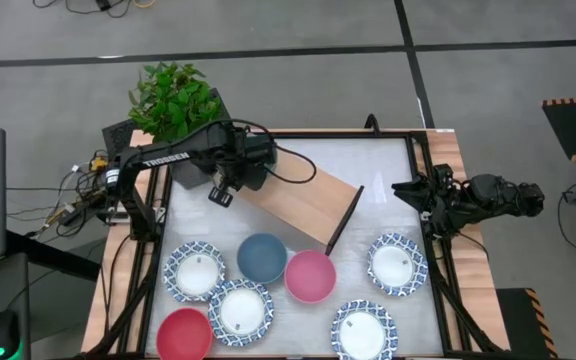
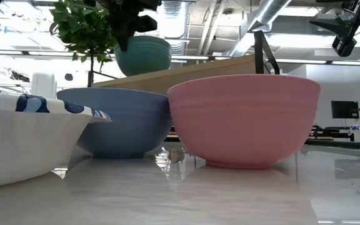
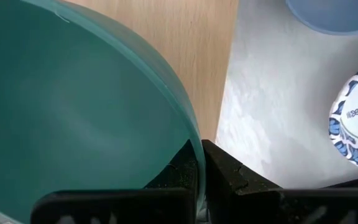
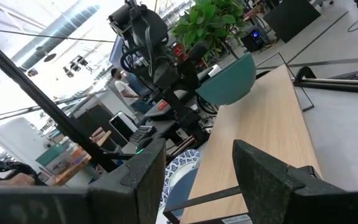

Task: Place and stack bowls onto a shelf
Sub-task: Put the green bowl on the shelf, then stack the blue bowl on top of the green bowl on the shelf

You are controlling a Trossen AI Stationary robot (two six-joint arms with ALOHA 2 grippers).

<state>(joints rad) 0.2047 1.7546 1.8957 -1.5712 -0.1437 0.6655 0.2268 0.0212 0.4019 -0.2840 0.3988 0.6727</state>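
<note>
Seven bowls sit on the white table [image 1: 388,185] in the high view: four white ones with blue patterned rims, at the left [image 1: 194,271], lower middle [image 1: 240,311], lower right [image 1: 364,331] and right [image 1: 397,264]; one blue bowl [image 1: 262,257]; one pink bowl [image 1: 310,276] just beside it; one red bowl [image 1: 184,334] at the near left edge. An eighth, the green bowl [image 3: 73,112], is off the table, held above the far end of the shelf [image 1: 303,205]; the left gripper [image 3: 201,163] is clenched on its rim, one finger inside and one outside, and the low view shows the bowl upright, mouth up.

There is one shelf, a light wooden plank; its long axis runs diagonally, from the far left near the left gripper to the near right, where its dark end support [image 1: 344,220] points toward the pink bowl; in the low view it seems to rise toward the right, but it stands level.

The right gripper [image 4: 194,165] waits at the table's right edge, fingers spread apart and grasping nothing.

One potted plant [image 1: 173,98] stands at the far left corner.
</note>
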